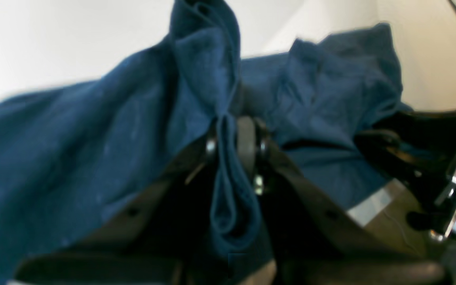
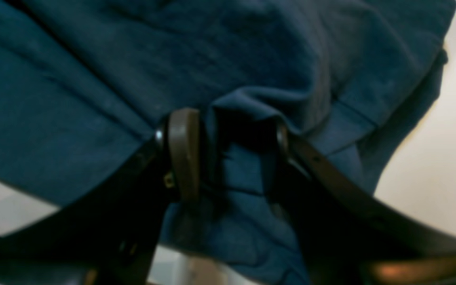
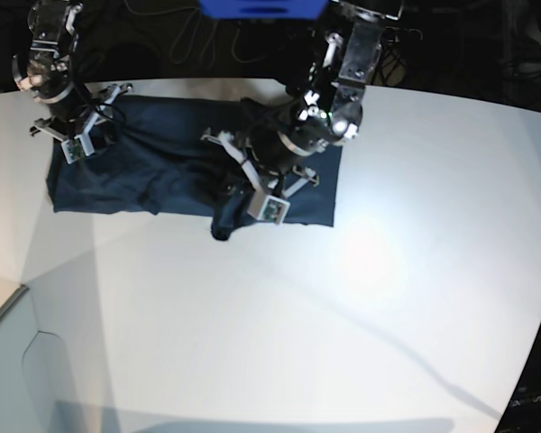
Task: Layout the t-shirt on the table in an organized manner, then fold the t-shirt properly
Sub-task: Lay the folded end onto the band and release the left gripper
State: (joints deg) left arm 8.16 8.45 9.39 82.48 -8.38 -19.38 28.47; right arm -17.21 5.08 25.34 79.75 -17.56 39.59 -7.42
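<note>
The dark navy t-shirt lies spread and wrinkled at the back left of the white table. My left gripper is over the shirt's right half. In the left wrist view it is shut on a raised fold of the shirt. My right gripper is at the shirt's far left end. In the right wrist view it has loose folds of the shirt between its jaws, which stand somewhat apart. A small dark lump of cloth hangs past the shirt's front edge.
A blue object and cables sit behind the table's back edge. The table's curved edge runs along the lower left. A black and metal robot part shows at the right of the left wrist view.
</note>
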